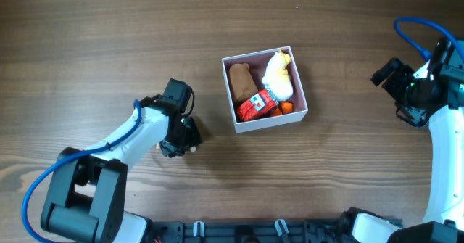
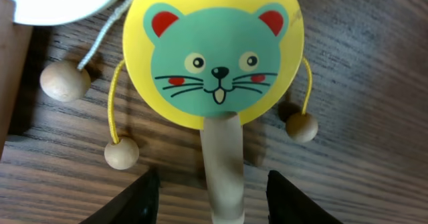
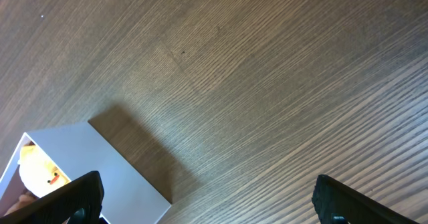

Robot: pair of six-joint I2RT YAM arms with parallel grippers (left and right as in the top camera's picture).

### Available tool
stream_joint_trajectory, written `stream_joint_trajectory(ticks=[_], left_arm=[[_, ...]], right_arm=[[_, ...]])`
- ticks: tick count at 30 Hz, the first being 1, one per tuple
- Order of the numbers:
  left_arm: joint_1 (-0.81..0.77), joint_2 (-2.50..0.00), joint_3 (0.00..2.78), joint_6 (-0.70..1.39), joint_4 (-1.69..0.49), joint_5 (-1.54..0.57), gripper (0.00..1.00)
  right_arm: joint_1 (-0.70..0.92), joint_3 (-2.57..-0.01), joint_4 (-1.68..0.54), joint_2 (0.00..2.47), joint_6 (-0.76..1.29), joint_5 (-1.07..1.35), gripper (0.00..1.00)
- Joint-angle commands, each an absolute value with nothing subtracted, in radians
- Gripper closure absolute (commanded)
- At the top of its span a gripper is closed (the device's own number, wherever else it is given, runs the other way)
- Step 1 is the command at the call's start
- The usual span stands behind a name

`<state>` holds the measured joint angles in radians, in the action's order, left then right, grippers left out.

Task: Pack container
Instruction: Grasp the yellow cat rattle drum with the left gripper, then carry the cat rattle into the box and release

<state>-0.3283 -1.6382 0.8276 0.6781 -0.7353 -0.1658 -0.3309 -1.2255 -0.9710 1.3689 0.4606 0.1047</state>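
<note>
The container (image 1: pixel 272 122) is a square white-walled box with a pink inside, at the middle of the table. It holds a brown toy (image 1: pixel 241 81), a white and yellow duck (image 1: pixel 278 76) and a red truck (image 1: pixel 255 106). My left gripper (image 1: pixel 183 138) is left of the container, low over the table. In the left wrist view a yellow drum toy with a green cat face (image 2: pixel 214 53) lies on the wood, its wooden handle between my open left jaws (image 2: pixel 212 184). My right gripper (image 1: pixel 399 94) is open and empty, right of the container (image 3: pixel 87 164).
Wooden beads on strings (image 2: pixel 122 153) hang at both sides of the drum toy. A white rounded object (image 2: pixel 53 0) sits at the top left corner of the left wrist view. An orange piece (image 1: pixel 287 107) lies in the container's near corner.
</note>
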Motion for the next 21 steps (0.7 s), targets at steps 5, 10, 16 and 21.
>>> stream_joint_trajectory(ticks=[5, 10, 16, 21], left_arm=[[-0.332, -1.636, 0.815, 0.718, -0.724, -0.093, 0.91], [-0.332, -1.636, 0.834, 0.611, -0.726, -0.079, 0.96], [-0.354, -1.614, 1.193, 0.353, -0.977, -0.123, 0.92], [-0.462, -1.614, 1.487, 0.154, -0.985, -0.141, 0.96]], right_arm=[[-0.329, -1.231, -0.969, 1.369, 0.474, 0.113, 0.0], [-0.329, -1.231, -0.969, 1.369, 0.474, 0.113, 0.0], [-0.329, -1.231, -0.969, 1.369, 0.474, 0.113, 0.0], [-0.329, -1.231, -0.969, 1.369, 0.474, 0.113, 0.0]])
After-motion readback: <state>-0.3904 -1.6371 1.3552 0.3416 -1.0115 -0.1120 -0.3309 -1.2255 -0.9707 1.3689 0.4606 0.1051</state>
